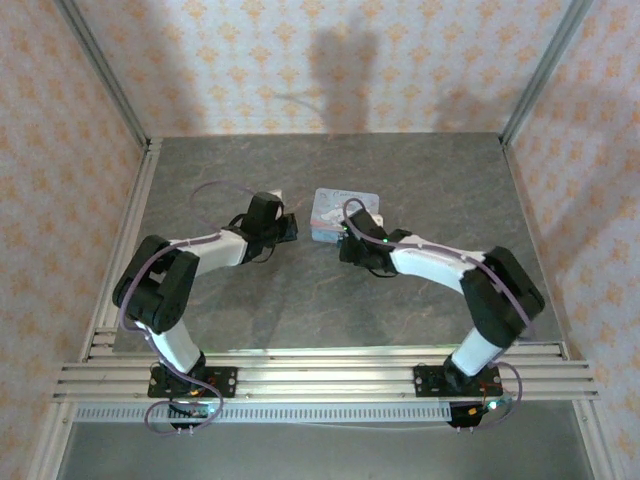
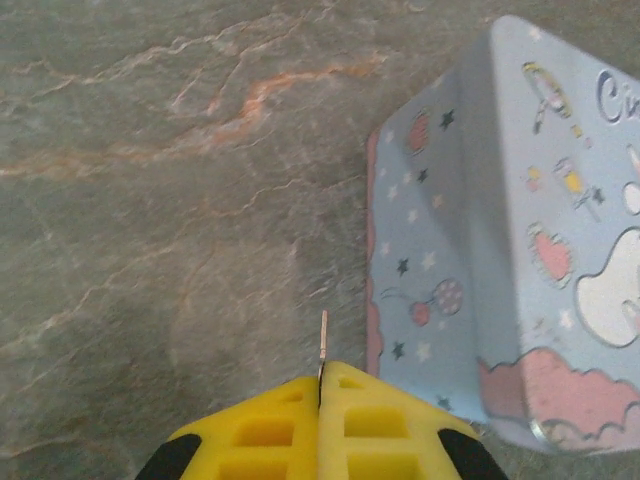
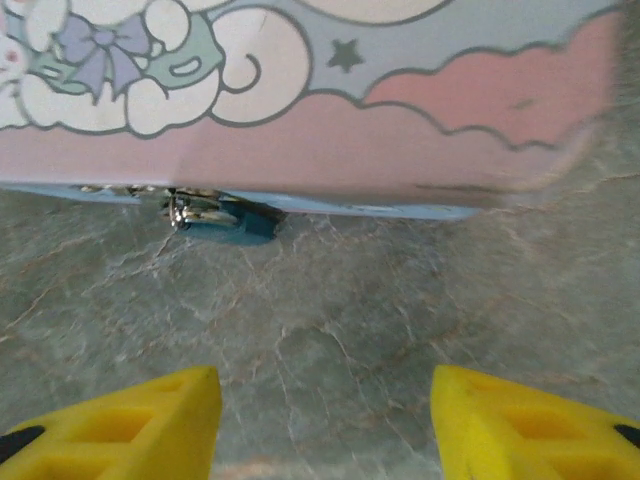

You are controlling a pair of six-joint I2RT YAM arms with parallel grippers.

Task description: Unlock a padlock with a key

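Grey stone counter (image 3: 350, 300): left tool (image 2: 320, 388) pinches the key (image 2: 323, 345), which may twist; right tool (image 3: 325, 405) gapes before the padlock (image 3: 228, 226)

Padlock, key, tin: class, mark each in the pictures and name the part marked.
padlock (image 3: 232, 226), right wrist view, its teal body.
key (image 2: 323, 345), left wrist view, its thin metal blade.
tin (image 2: 430, 250), left wrist view, its blue side wall.

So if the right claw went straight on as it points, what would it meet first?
Most likely the pastel tin, across bare table from the open right claw. The teal padlock at its lower edge sits off-centre; one finger might reach it first, depth unclear.
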